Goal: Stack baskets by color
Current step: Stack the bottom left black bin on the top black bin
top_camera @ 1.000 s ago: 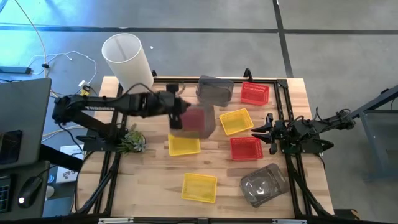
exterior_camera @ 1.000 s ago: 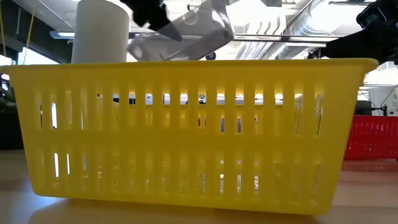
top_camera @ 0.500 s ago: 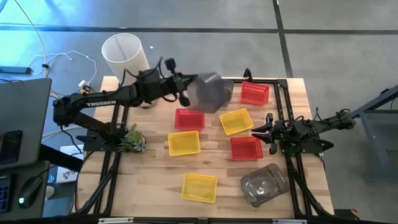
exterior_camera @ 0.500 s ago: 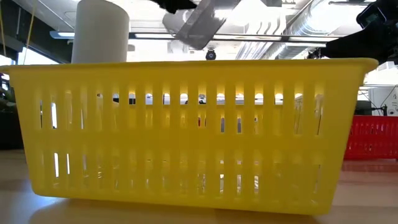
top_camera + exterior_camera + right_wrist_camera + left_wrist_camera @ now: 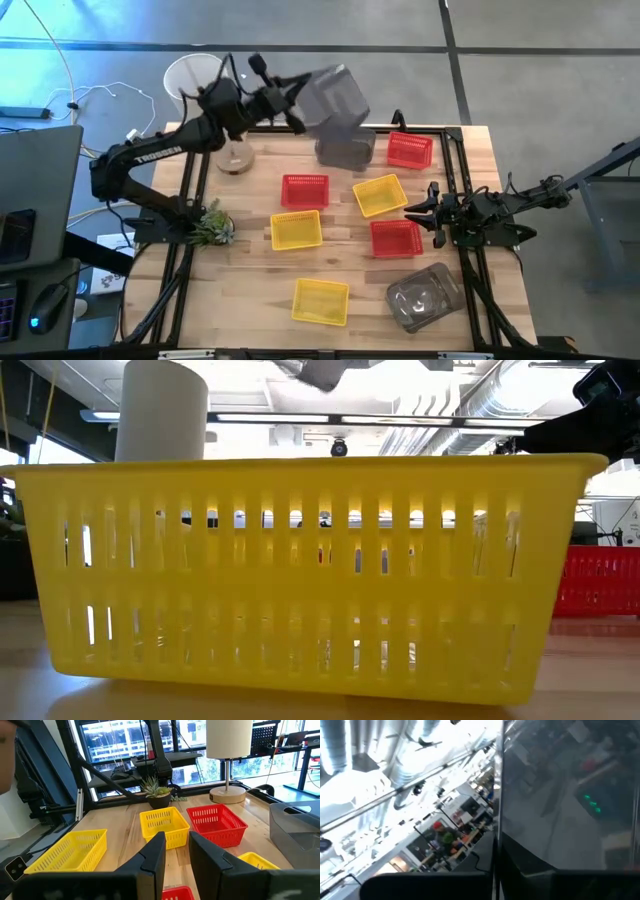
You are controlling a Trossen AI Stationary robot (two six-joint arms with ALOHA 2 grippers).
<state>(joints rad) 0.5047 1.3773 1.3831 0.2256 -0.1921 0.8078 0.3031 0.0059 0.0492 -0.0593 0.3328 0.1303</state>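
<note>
My left gripper [image 5: 294,104] is raised over the table's far side and shut on a smoky grey basket [image 5: 335,94], which also shows at the low view's top [image 5: 320,370] and fills the right half of the left wrist view [image 5: 565,795]. A second grey basket [image 5: 346,150] rests on its base below it, and a third [image 5: 424,298] lies near right. Three red baskets [image 5: 410,150] [image 5: 305,190] [image 5: 395,238] and three yellow ones [image 5: 380,195] [image 5: 297,230] [image 5: 320,300] stand on the table. My right gripper [image 5: 432,210] waits at the right, open and holding nothing [image 5: 176,855]. My left gripper holds the grey basket by the wall nearest the arm [image 5: 306,100], pinched between its two fingers. The fingers come from the table's left, about level and tipped a little upward. The basket is tilted and lifted clear, high above the grey basket at the far edge.
A tall white cylinder lamp [image 5: 197,82] stands at the far left on a round wooden foot [image 5: 238,160]. A small plant [image 5: 210,226] sits at the left edge. In the low view a yellow basket [image 5: 310,570] blocks most of the table.
My left gripper has risen and swung from over the table's middle toward the far edge, tipping from slanting down to about level. It stays shut on the grey basket, which has gone up with it and tilted. The red basket it hid now shows.
</note>
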